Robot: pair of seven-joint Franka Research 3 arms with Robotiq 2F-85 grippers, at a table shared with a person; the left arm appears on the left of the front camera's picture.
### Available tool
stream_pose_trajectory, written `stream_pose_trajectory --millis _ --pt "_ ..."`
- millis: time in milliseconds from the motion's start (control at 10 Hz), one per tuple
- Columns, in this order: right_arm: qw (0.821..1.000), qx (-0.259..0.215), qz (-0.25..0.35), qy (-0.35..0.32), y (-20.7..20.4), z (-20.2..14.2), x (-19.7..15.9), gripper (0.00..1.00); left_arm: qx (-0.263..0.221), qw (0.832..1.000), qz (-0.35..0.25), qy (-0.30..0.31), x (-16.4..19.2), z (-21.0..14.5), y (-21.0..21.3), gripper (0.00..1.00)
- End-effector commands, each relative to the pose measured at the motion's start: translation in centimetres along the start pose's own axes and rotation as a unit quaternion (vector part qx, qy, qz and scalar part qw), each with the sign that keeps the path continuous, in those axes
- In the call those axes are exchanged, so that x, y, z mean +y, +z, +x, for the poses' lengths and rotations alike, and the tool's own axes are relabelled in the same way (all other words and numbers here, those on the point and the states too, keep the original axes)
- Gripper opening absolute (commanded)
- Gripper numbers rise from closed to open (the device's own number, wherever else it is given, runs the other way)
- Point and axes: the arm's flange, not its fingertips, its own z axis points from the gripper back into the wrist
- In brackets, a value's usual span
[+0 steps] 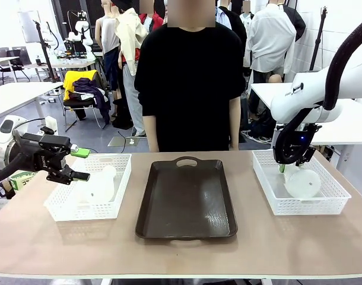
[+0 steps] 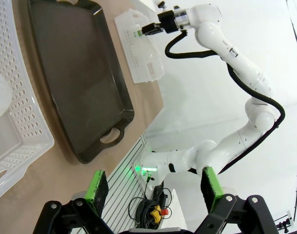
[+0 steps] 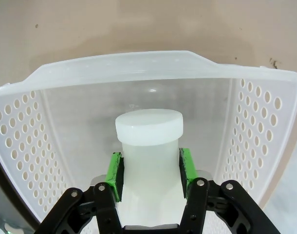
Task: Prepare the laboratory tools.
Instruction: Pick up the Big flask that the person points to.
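Brown tray is lying mid-table. Left basket is holding a flask on its side; left gripper is hovering at that basket's left edge, fingers wide apart. Right basket is holding the second flask, base toward camera; right gripper is clamping its neck.

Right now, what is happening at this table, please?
The right gripper is shut on the neck of a frosted flask inside the right basket. The left gripper hangs open by the left basket, where the second flask lies untouched. The dark tray sits between the baskets. A person stands at the far side.
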Motion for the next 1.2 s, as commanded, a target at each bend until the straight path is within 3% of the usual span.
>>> stream_pose_trajectory --millis 0,700,800,1100 --pt "0.999 0.025 -0.017 -0.011 -2.0 0.2 -0.2 0.0 -0.01 1.0 -0.011 -0.012 0.1 -0.1 -0.1 1.0" --pt "0.999 0.009 -0.02 -0.026 -2.9 -0.6 -0.6 0.0 -0.01 1.0 -0.011 -0.012 0.1 -0.1 -0.1 1.0" --pt "1.0 0.004 -0.001 -0.005 -0.2 -0.1 -0.4 0.0 -0.01 1.0 -0.011 -0.012 0.1 -0.1 -0.1 1.0" --pt "1.0 0.004 -0.001 -0.005 -0.2 -0.1 -0.4 0.0 -0.01 1.0 -0.011 -0.012 0.1 -0.1 -0.1 1.0"
